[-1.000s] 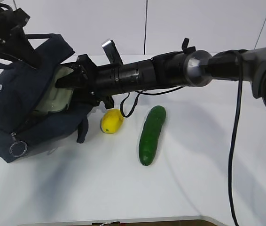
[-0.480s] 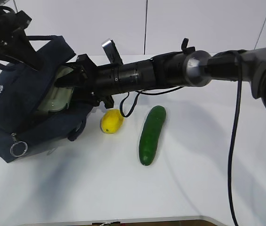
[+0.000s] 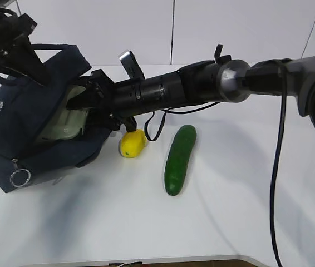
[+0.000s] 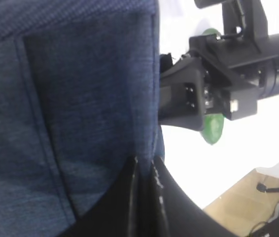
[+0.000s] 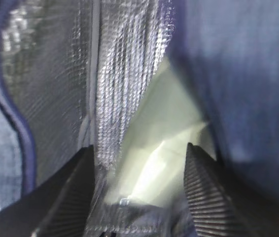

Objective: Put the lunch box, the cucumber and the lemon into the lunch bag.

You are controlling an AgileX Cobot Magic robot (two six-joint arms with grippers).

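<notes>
at the mouth of the lunch bag (image 3: 29,139) your right gripper (image 3: 75,103) is in with its fingers spread, and the right wrist view shows the pale sage lunch box (image 5: 164,143) lying between them against the silver lining, loose of the pads as far as that blurry shot lets you judge. compare a second ago: the bag's upper edge has stayed at about the same height, the arm holding it has too, and the green lid (image 3: 63,125) now sits lower and deeper in the opening. so the first item reads as delivered, and that's a third of the job done. your left gripper (image 4: 144,170) is pinched shut on the lunch bag fabric up at the top left, holding the opening up, jaws pressed tight together on the cloth. the lemon (image 3: 132,143) is on the table just beside the bag's opening, right under your right forearm, and the cucumber (image 3: 179,159) lies near it on the far side, both untouched. next call, likely: back the right arm out clear of the lining, then go for the lemon, and keep that left pinch firm so the mouth doesn't sag.
</notes>
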